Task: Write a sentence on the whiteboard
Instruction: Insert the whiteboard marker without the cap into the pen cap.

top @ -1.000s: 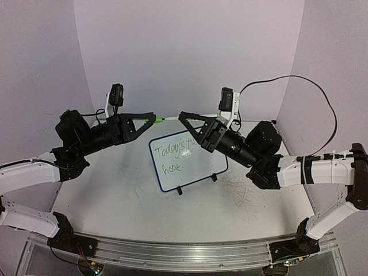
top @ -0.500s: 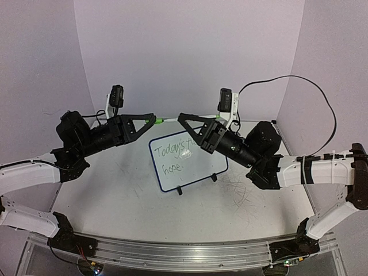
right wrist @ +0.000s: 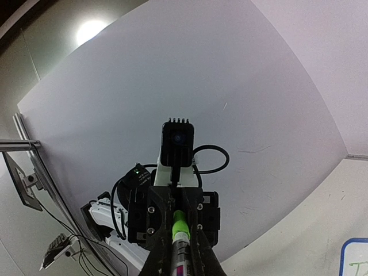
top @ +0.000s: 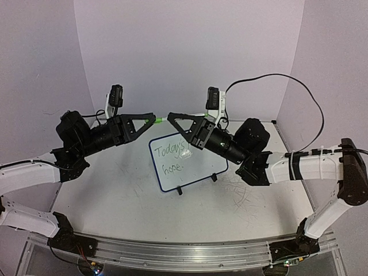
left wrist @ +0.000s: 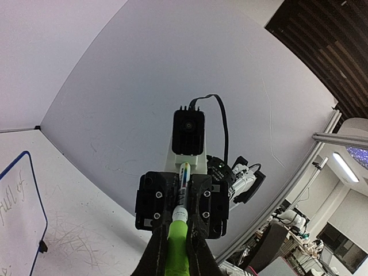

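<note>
Whiteboard stands mid-tabletop on two black feet, face leaning back, turned a little off square.

The sentence is in green script on the whiteboard's upper left part, in two lines. "Today's" and "hope." read clearly from above. The end of the first line is hidden behind the right arm.

Both grippers hang in the air over the whiteboard's far edge, tips facing and nearly meeting.
- Left gripper reaches in from the whiteboard's left, clenched on the green cap.
- Right gripper reaches in from the whiteboard's right, clenched on the white barrel of the marker.

Marker runs in a straight, roughly level line from one gripper to the other. Cannot tell whether the cap is fully seated on the barrel.

Black cable loops above the right arm, beyond the whiteboard's right side.
</note>
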Controlling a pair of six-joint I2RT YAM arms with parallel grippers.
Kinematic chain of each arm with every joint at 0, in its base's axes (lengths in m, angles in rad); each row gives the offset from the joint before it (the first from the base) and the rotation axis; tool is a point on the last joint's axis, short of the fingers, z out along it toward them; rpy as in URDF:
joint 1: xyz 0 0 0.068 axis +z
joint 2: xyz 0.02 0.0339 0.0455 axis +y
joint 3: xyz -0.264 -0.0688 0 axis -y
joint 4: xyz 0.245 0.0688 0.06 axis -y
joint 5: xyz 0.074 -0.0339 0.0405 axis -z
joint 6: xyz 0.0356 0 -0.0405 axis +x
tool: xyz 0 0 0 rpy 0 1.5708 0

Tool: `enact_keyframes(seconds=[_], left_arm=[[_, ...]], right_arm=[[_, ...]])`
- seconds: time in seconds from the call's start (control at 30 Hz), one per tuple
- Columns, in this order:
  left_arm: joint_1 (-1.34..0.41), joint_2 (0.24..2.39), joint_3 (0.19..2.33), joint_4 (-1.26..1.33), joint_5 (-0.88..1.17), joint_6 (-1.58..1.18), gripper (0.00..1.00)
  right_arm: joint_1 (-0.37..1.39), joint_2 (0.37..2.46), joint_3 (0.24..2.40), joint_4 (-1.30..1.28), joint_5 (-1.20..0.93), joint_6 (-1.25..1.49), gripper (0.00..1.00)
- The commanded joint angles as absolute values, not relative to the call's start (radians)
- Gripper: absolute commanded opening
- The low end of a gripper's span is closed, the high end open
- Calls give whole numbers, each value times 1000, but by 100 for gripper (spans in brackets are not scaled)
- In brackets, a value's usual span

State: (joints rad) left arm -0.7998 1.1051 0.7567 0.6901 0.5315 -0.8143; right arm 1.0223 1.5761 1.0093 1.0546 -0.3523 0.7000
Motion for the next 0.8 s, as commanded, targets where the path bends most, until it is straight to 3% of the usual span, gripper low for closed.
enact_keyframes(seconds=[0.0, 0.37, 0.77], left_arm=[[-804, 1083, 766, 733, 537, -773, 0], [-893, 1181, 840, 733, 455, -515, 0], [-896, 1241, 857, 663, 507, -560, 0]], right_arm=[[1029, 1612, 1077, 1101, -392, 773, 0], [1039, 1718, 1176, 1106, -465, 923, 0], [1068, 1806, 1321, 932, -706, 920, 0]])
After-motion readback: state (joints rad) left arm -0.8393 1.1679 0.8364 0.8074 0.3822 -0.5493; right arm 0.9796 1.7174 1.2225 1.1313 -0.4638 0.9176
